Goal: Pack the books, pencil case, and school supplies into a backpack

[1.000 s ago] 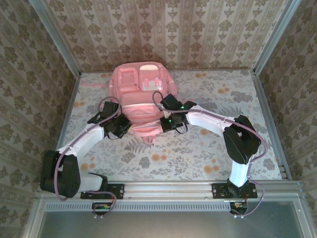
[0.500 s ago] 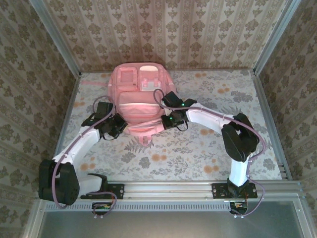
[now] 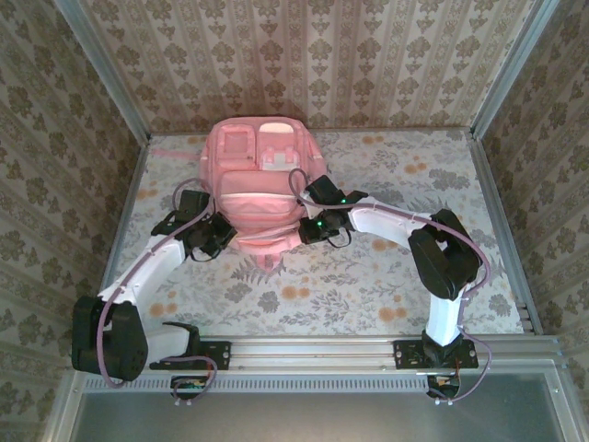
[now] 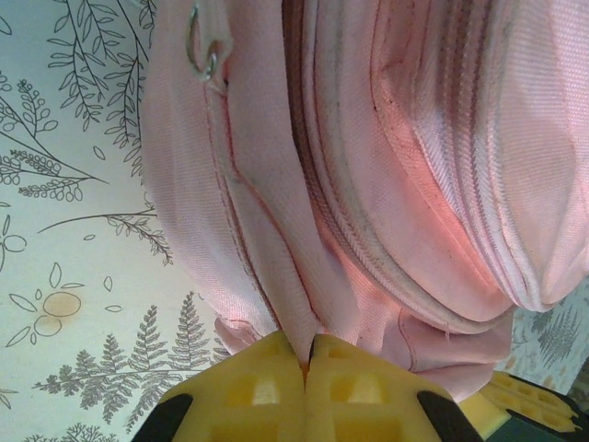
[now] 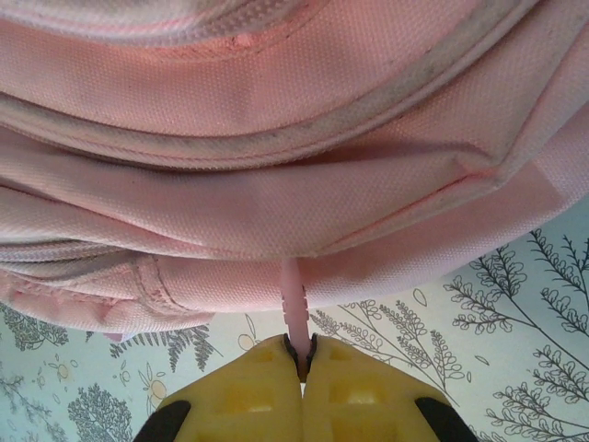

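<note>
Both arms bend inward toward the backpack (image 3: 260,175). Left claw (image 4: 306,354) pinches its fabric; right claw (image 5: 299,357) clamps a pink tab (image 5: 293,299) just ahead.

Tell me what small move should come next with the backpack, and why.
Probably the right gripper should draw the thin pink tab it pinches along its track, while the left gripper holds its fold of backpack fabric taut. Both are shut on it, and it looks zipped shut.

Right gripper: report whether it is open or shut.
Shut. The right gripper has its yellow fingers pressed together on a thin pink tab of the backpack.
</note>
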You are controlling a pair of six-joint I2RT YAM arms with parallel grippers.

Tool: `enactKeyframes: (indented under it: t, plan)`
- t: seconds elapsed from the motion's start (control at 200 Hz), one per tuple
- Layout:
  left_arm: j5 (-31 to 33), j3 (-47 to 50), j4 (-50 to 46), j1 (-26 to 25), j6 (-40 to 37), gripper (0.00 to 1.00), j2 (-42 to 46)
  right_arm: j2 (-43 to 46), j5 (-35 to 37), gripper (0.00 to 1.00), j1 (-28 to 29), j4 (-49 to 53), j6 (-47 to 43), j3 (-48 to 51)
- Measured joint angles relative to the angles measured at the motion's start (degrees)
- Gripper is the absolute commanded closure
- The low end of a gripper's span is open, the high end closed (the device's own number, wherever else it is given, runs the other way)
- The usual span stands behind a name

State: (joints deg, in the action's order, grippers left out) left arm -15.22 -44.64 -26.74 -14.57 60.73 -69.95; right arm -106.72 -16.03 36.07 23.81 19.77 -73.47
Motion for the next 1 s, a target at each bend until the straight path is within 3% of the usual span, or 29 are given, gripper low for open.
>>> enactKeyframes:
  t: [0.485, 1.0]
  plan:
    - [-0.7, 0.1, -2.1, 1.4, -2.7, 1.0, 2.8, -1.0, 14.5, 1.0, 0.0, 4.2, 0.3, -2.0]
    - [-2.5, 1.7, -5.7, 6.5, -8.2, 1.0, 5.8, -2.0, 17.8, 1.0, -4.8, 5.7, -2.0, -5.5]
